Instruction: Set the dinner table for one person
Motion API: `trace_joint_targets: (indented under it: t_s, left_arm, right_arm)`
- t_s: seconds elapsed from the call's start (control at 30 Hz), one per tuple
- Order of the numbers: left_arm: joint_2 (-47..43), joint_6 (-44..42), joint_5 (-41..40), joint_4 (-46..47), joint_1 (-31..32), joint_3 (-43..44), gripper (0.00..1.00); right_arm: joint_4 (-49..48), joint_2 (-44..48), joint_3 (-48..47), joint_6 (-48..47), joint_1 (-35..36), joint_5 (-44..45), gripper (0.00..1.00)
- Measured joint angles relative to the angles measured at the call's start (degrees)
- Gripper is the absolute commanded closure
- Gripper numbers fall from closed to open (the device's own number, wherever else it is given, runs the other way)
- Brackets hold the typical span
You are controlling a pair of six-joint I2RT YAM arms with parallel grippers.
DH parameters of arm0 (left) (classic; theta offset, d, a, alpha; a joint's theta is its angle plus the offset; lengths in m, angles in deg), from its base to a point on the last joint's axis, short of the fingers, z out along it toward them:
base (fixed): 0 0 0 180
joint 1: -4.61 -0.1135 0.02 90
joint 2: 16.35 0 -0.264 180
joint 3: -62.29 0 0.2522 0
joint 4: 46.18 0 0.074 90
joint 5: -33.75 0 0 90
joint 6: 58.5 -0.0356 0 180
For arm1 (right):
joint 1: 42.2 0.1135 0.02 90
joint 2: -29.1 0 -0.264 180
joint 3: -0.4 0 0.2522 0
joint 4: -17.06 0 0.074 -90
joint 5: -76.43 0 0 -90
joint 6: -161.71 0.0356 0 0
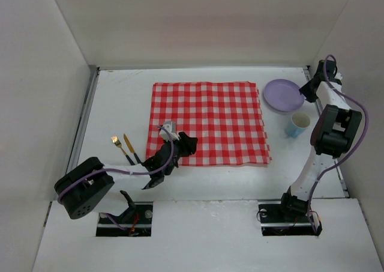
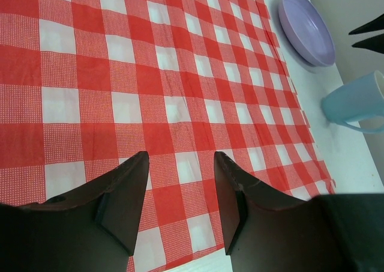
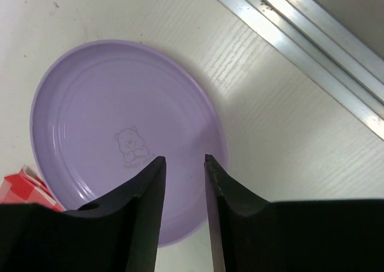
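Note:
The white dinner table [image 1: 120, 98] carries a red-and-white checked cloth [image 1: 207, 122] in its middle. A purple plate [image 1: 283, 95] lies at the cloth's far right corner, and it shows in the right wrist view [image 3: 120, 134] and the left wrist view [image 2: 307, 26]. A light blue cup [image 1: 297, 125] stands in front of the plate and shows in the left wrist view [image 2: 357, 107]. A gold fork [image 1: 120, 148] and a knife [image 1: 131, 148] lie left of the cloth. My left gripper [image 2: 180, 164] is open and empty over the cloth's near left part. My right gripper [image 3: 183, 164] is open and empty above the plate's right rim.
Metal rails run along the table's left edge [image 1: 84, 122] and right edge [image 3: 312, 50]. White walls enclose the table on three sides. My right arm [image 1: 330, 134] stands just right of the cup.

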Motion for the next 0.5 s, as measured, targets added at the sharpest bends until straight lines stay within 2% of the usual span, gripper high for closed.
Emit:
trace_joint_targets:
  t_s: [0.27, 0.5]
  left_arm:
    - [-0.26, 0.02, -0.02, 0.02, 0.00, -0.02, 0.55]
    - [-0.28, 0.22, 0.00, 0.00, 0.00, -0.31, 0.55]
  right_arm:
    - [0.85, 1.86, 4.81, 2.69, -0.76, -0.35, 0.53]
    - [1.84, 0.79, 4.81, 3.63, -0.04, -1.92, 0.54]
